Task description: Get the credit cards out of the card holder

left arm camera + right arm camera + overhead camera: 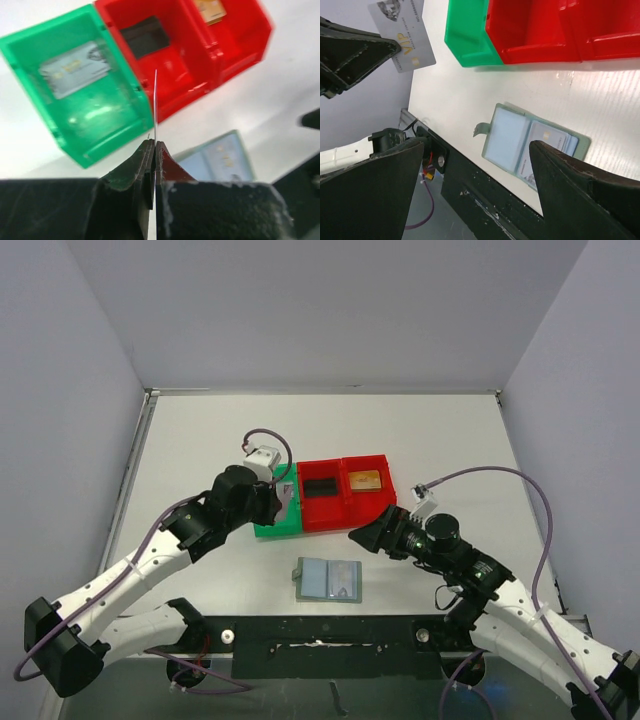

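Note:
The card holder (pixel 328 580) lies open on the table near the front edge, with a pale credit card (pixel 551 141) showing in its right panel. My left gripper (pixel 283 498) hovers over the green bin (pixel 278 525) and is shut on another credit card (pixel 155 100), seen edge-on in the left wrist view and face-on in the right wrist view (pixel 407 37). A pale card (pixel 75 69) lies inside the green bin (pixel 95 115). My right gripper (pixel 362 537) is open and empty, above and to the right of the card holder (pixel 530 142).
Two red bins (pixel 345 492) stand joined to the right of the green bin. One holds a black card (pixel 145 36), the other a gold card (pixel 210 10). The black base rail (pixel 320 635) runs along the front edge. Grey walls enclose the table.

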Tool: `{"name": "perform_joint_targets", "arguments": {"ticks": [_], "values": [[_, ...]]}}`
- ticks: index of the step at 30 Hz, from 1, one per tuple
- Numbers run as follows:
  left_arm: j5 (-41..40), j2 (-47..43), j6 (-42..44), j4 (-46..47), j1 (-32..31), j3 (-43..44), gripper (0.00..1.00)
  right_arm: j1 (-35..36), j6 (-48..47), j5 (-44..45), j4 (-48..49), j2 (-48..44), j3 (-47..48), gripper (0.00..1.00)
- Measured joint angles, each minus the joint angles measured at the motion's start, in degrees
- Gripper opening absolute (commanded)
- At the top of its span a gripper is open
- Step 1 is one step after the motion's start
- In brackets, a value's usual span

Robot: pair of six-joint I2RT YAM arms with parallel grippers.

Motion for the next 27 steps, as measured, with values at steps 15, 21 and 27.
{"name": "perform_joint_targets", "arguments": {"ticks": [15,21,27], "values": [[-10.67,6.16,39.56,-1.84,0.07,0.24,0.00,0.00,-3.80,9.73,-6.12,-13.68,-0.07,0.91],[-11.89,6.47,47.93,-0.74,0.79,-1.22,0.00,0.00,-4.02,11.28,-7.43,-16.65,-0.66,0.92],[-10.86,9.62,56.06,3.54,1.33,-2.43,0.00,0.00,-3.76,11.32,-8.17,-16.09,-0.83,0.92]]}}
